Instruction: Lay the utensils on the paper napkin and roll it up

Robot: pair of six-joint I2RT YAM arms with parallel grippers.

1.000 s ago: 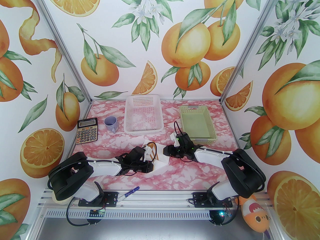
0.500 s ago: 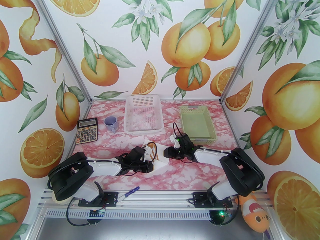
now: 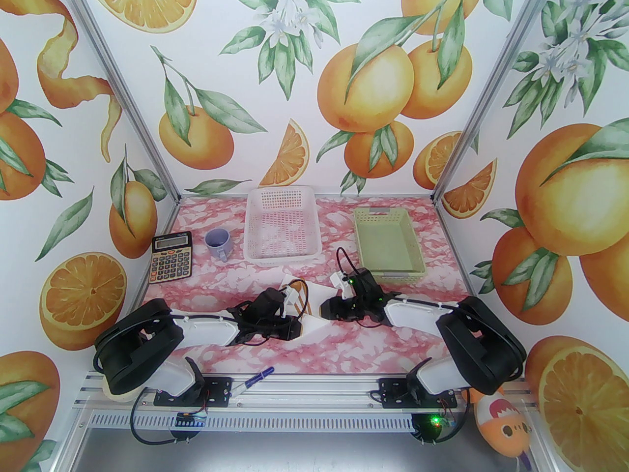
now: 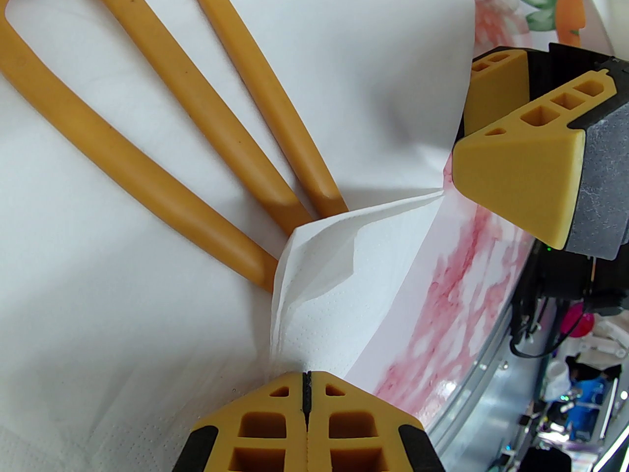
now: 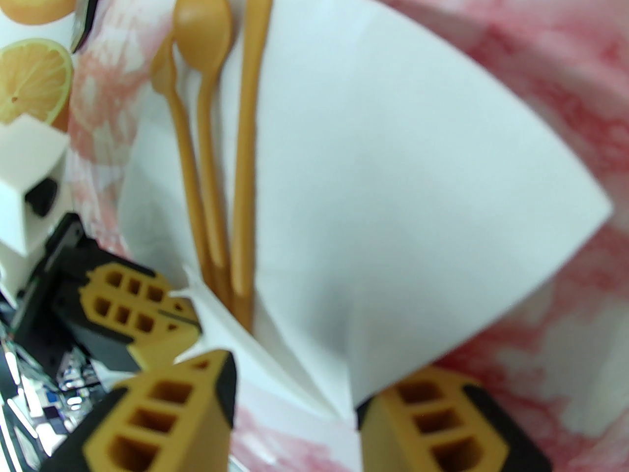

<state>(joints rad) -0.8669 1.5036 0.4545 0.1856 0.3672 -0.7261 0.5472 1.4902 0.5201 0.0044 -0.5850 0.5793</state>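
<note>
- The utensils (image 5: 245,165) lie side by side on the napkin (image 5: 393,190), left of its middle, handles pointing toward the arms. Placing looks done; the step in hand is the roll.
- The napkin sits on the counter (image 3: 393,337) between the two arms, in front of both baskets.
- The left gripper (image 4: 305,391) is closed, pinching a raised fold of napkin just at the handle ends. That fold stands up off the counter and partly covers the handle tips.
- The right gripper (image 5: 295,411) is low at the napkin's near right edge, jaws partly apart. A corner of paper lies between them, but they do not appear to be clamped on it.
- Roll progress: barely begun. Most of the sheet lies flat, and to the right of the utensils it is bare.
- Next move, as I judge it: the right gripper needs a hold on its edge, then the paper should be carried over the utensils toward the left.
- Risk: thin paper may tear or slip, and the handles could slide out of the fold.
</note>
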